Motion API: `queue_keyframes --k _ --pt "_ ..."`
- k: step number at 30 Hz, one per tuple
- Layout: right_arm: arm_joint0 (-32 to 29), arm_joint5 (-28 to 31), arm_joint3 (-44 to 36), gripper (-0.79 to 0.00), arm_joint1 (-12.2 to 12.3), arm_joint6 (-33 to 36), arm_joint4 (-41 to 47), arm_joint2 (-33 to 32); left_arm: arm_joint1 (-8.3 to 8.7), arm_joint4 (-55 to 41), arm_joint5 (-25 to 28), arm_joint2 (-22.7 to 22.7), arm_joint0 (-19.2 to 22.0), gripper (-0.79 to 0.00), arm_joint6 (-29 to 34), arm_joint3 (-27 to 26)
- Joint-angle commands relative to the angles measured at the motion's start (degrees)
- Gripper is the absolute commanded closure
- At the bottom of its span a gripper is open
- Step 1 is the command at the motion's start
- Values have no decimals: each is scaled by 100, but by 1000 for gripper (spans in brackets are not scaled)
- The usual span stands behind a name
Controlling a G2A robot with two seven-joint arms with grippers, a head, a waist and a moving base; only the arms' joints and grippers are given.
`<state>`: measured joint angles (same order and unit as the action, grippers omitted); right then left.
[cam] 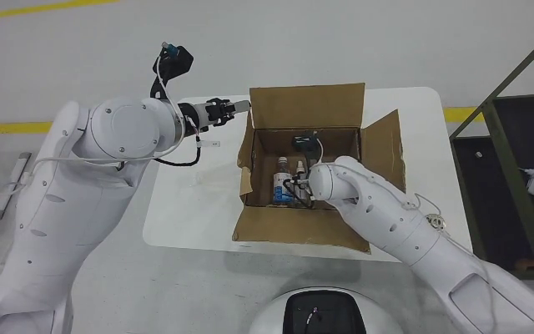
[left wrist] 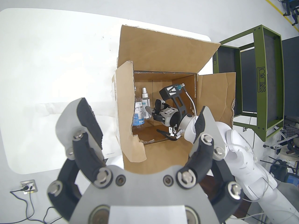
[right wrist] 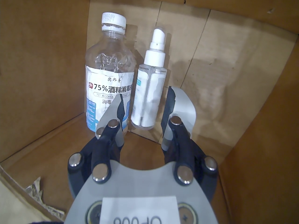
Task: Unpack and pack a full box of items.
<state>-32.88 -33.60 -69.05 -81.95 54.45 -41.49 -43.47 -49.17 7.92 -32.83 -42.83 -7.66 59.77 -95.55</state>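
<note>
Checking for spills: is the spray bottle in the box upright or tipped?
Tipped: the spray bottle lies on the floor of the box, on its side, beside the larger bottle.

The box flap hides — in part — the clear bottle

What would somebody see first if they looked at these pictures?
The big open cardboard box in the middle of the white table, with the robot's right arm down inside it. There the right gripper is open in front of a small spray bottle, which lies on its side beside a bigger clear bottle in the box's corner. The left gripper hangs open outside the box.
</note>
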Motion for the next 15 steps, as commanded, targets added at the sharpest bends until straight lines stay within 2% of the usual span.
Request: queue_keyframes --k 1,5,7,8,10,11,15 --pt "6 16 -74 -369 -3 -12 -10 -43 0 0 0 0 0 -785 0 0" --pt "-71 -1 -783 -305 93 -35 -102 -445 0 0 0 0 0 -785 0 0" --pt "-269 -11 -1478 -203 212 -23 -124 -916 0 0 0 0 0 -785 0 0" --pt "-414 18 -1869 -99 282 -3 -188 -1169 0 0 0 0 0 -785 0 0" --pt "-764 262 -2789 -22 421 -7 -224 -1768 0 0 0 0 0 -785 0 0" --pt "-981 417 -3190 0 488 -5 -256 -2070 0 0 0 0 0 -785 0 0" --pt "-1716 1051 -4586 0 705 -96 -571 -3247 0 0 0 0 0 -785 0 0"
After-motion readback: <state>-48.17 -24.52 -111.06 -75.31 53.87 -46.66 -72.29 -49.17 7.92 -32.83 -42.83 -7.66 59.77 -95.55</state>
